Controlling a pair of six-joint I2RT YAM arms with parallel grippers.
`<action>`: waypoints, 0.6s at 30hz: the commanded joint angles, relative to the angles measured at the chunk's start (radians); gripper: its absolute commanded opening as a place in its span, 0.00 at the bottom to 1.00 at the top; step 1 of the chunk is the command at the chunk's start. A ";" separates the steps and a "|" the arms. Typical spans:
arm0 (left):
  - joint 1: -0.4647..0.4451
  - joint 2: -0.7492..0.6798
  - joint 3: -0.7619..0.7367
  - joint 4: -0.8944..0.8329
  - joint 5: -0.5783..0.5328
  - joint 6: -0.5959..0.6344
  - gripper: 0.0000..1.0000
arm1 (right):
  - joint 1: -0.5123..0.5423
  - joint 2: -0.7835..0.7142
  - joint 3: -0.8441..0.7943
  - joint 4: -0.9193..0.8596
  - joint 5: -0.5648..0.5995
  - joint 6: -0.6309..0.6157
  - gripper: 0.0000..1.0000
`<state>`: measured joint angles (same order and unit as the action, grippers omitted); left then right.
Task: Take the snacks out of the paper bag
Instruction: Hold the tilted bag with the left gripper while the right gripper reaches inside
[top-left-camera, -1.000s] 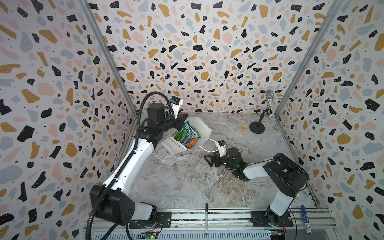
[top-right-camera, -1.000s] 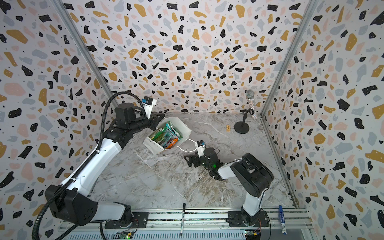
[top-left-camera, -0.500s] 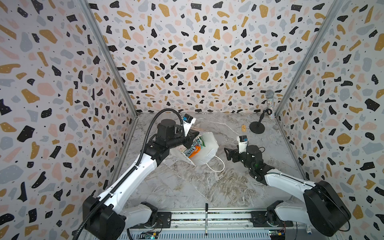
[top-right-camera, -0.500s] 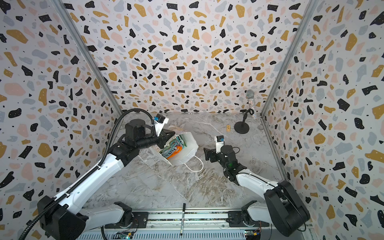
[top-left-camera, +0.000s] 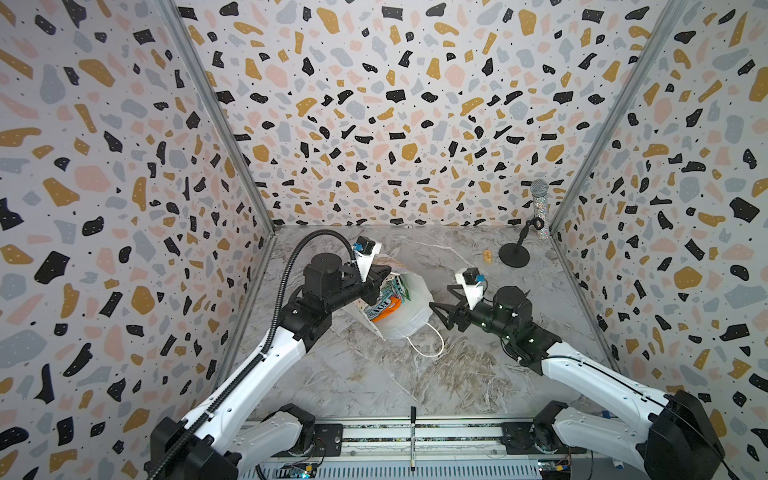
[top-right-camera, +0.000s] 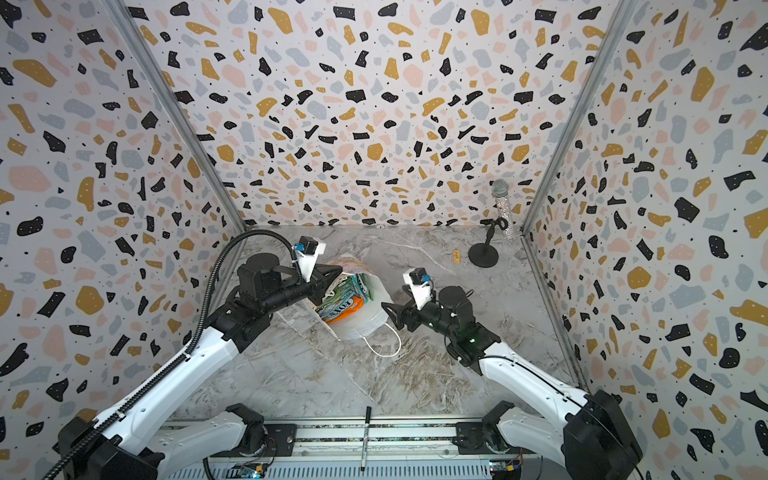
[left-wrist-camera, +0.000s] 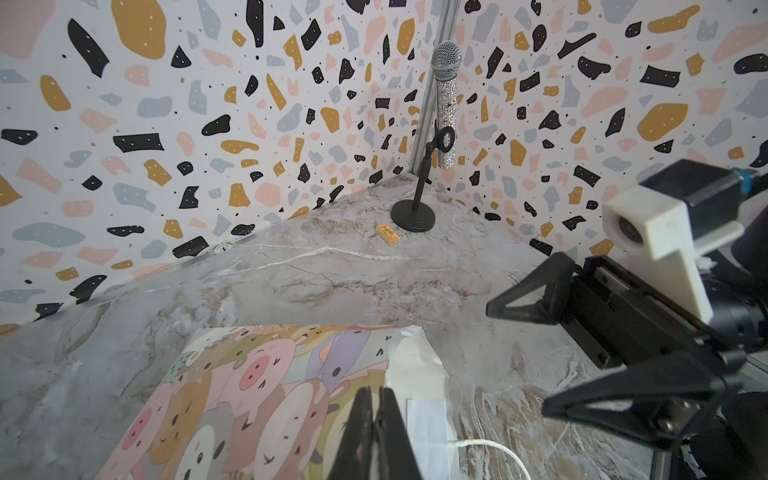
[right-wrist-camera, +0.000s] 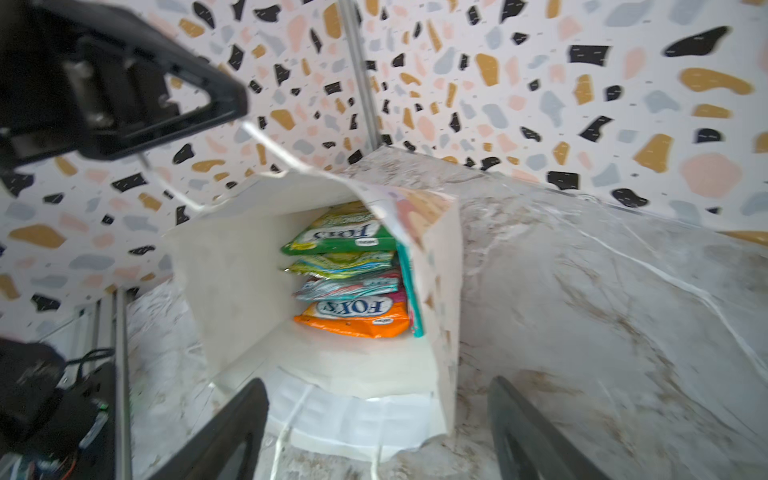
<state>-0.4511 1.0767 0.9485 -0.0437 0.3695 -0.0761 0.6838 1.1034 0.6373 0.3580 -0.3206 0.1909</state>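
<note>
The white paper bag (top-left-camera: 405, 320) (top-right-camera: 360, 322) lies on its side in the middle of the marble table, its mouth turned toward my right arm. My left gripper (top-left-camera: 380, 284) (top-right-camera: 331, 283) (left-wrist-camera: 376, 392) is shut on the bag's upper cord handle, over the cartoon-animal face (left-wrist-camera: 249, 395). Inside, the snacks (top-left-camera: 384, 301) (top-right-camera: 344, 300) are stacked: green packets (right-wrist-camera: 340, 237) on top, a teal-red one (right-wrist-camera: 349, 287), an orange one (right-wrist-camera: 357, 319) lowest. My right gripper (top-left-camera: 441, 316) (top-right-camera: 391, 316) (right-wrist-camera: 376, 386) is open, just outside the bag's mouth (right-wrist-camera: 232, 270), holding nothing.
A microphone on a round black stand (top-left-camera: 515, 254) occupies the back right corner, with a small orange block (top-left-camera: 487, 256) beside it. A black pen (top-left-camera: 413, 436) lies on the front rail. A cord handle (top-left-camera: 428, 349) trails toward the front. Speckled walls close three sides.
My left gripper has carried the bag from the back left toward the middle. My right gripper swung out to the right, then turned to face the bag's mouth and came closer.
</note>
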 joint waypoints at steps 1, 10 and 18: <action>-0.001 -0.026 -0.017 0.071 -0.028 -0.029 0.00 | 0.072 0.057 0.069 -0.034 -0.040 -0.066 0.78; 0.000 -0.036 -0.031 0.078 -0.043 -0.036 0.00 | 0.172 0.310 0.229 -0.090 0.011 -0.122 0.56; 0.000 -0.042 -0.042 0.086 -0.034 -0.047 0.00 | 0.201 0.452 0.291 -0.064 0.221 -0.173 0.44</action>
<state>-0.4511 1.0595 0.9203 -0.0151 0.3344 -0.1112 0.8803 1.5375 0.8814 0.2947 -0.1932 0.0551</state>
